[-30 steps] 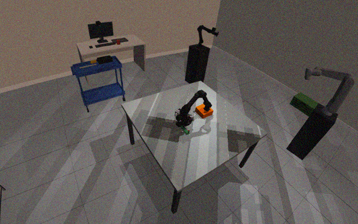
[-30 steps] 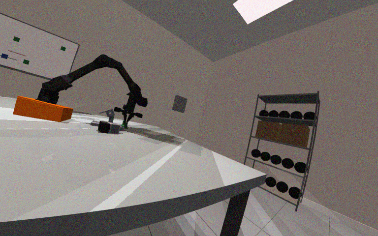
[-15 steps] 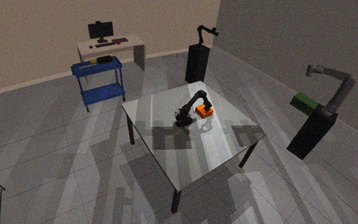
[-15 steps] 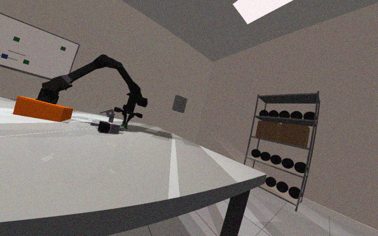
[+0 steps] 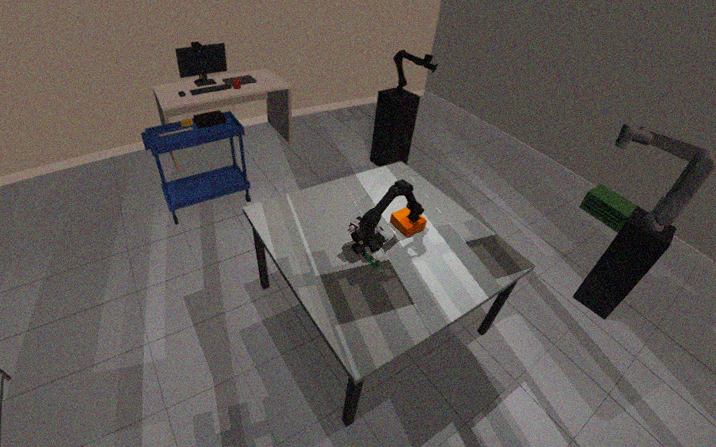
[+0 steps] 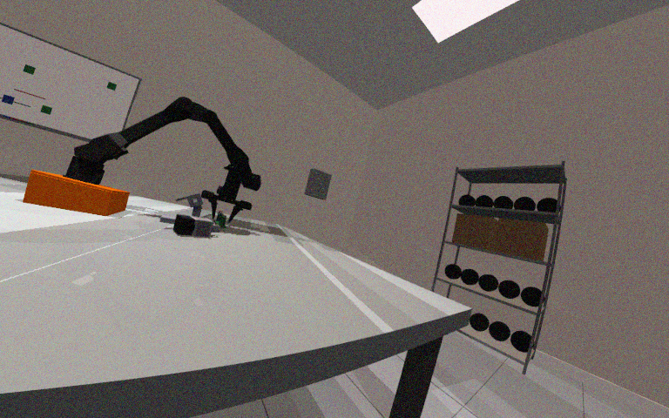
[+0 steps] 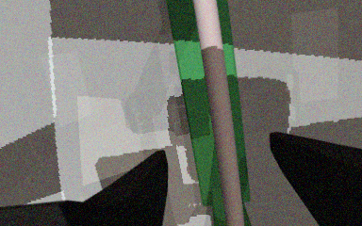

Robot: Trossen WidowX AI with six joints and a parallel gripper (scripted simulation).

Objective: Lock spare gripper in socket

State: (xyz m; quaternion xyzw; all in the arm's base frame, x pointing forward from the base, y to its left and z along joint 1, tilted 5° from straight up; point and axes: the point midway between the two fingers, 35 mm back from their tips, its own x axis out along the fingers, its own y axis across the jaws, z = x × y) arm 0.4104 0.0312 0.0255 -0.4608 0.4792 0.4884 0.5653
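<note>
My gripper is open and points down at the table. In the wrist view the lock pin, a long pale rod, lies along a green strip between my spread fingers; neither finger touches it. The green strip also shows under the gripper in the top and exterior views. The spare gripper, a dark block, lies on the table just left of my fingers. A small grey bracket, which looks like the mount, stands behind it; its socket is too small to make out.
The arm stands on an orange base block near the table's far side. Off the table are a blue cart, a desk with a monitor, two other arms on black pedestals and a shelf rack.
</note>
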